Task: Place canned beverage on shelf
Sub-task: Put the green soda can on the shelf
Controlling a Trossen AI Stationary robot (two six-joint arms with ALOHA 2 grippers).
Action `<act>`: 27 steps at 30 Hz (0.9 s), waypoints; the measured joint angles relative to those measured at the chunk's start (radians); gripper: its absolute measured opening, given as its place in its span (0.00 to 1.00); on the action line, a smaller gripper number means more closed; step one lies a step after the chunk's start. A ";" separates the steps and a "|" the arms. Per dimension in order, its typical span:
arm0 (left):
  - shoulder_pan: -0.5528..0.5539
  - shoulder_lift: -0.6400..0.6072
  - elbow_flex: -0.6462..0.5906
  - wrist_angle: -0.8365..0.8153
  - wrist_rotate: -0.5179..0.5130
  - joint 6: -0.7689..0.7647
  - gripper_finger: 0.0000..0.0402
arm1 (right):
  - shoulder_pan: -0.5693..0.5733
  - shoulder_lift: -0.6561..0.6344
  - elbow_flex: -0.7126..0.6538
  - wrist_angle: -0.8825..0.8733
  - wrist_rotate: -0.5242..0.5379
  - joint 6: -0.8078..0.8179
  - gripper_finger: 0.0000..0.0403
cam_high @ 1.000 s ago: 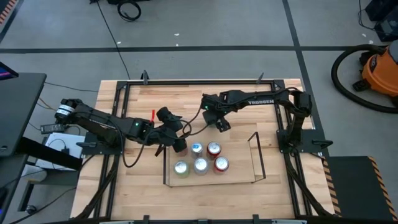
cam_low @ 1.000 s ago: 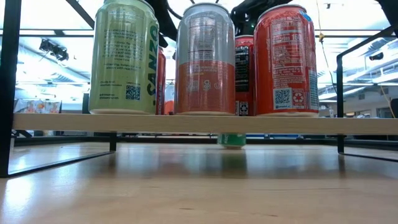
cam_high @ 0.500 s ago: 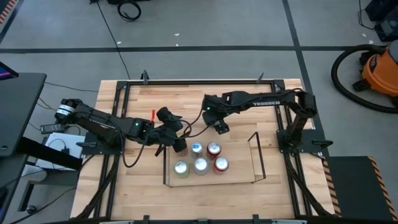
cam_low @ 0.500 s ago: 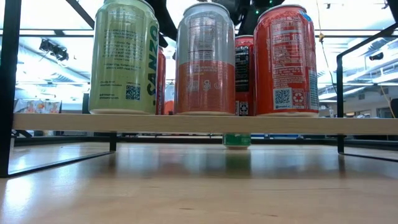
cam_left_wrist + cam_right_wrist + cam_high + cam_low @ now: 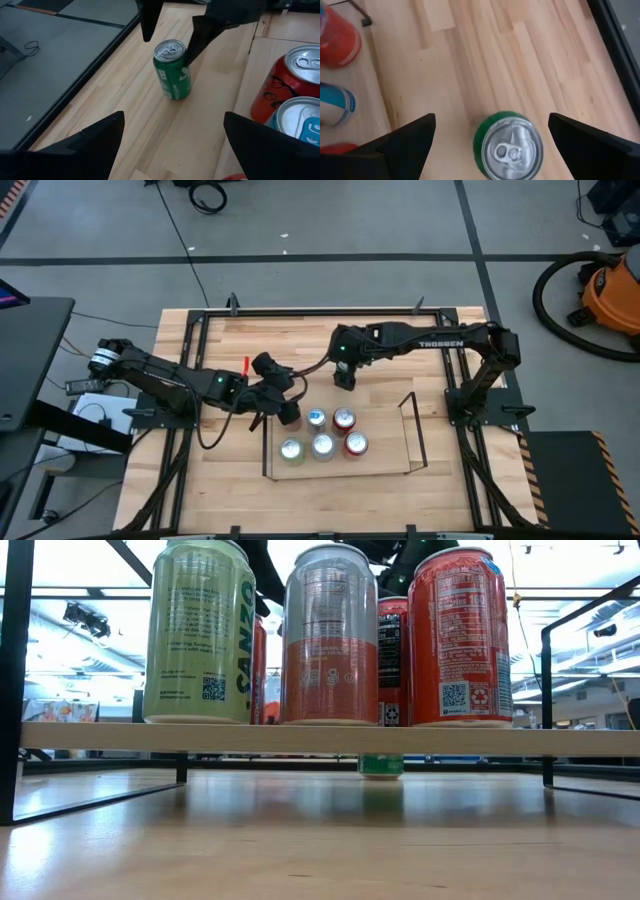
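Observation:
A green can [image 5: 171, 70] stands upright on the bare table just beyond the shelf's far edge; it also shows in the right wrist view [image 5: 512, 145] and, under the shelf floor, in the low view [image 5: 380, 766]. My right gripper [image 5: 343, 378] is open above it, with its fingers [image 5: 210, 27] on either side of the can's top. The shelf [image 5: 412, 435] is a low black rod frame with a pale wood floor [image 5: 320, 738]. My left gripper [image 5: 288, 412] is open and empty at the shelf's far left corner.
Several cans stand on the shelf's left half: a blue one [image 5: 316, 418] and a red one [image 5: 344, 420] behind, then a green-yellow one [image 5: 200, 630], a silver-orange one [image 5: 330, 635] and a red one [image 5: 460, 635] in front. The shelf's right half is bare wood.
My right gripper has risen a little and turned over the green can, staying open. My left arm has kept still.

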 joint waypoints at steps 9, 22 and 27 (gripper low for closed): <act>-0.015 0.001 0.000 -0.005 0.005 0.001 0.88 | -0.014 0.001 -0.093 0.034 0.081 0.089 0.99; -0.026 0.001 0.000 -0.005 0.007 0.005 0.88 | -0.071 0.001 -0.182 0.121 -0.009 0.028 0.96; -0.026 0.001 0.000 -0.003 0.007 0.005 0.88 | -0.106 0.001 -0.182 0.105 -0.113 -0.069 0.85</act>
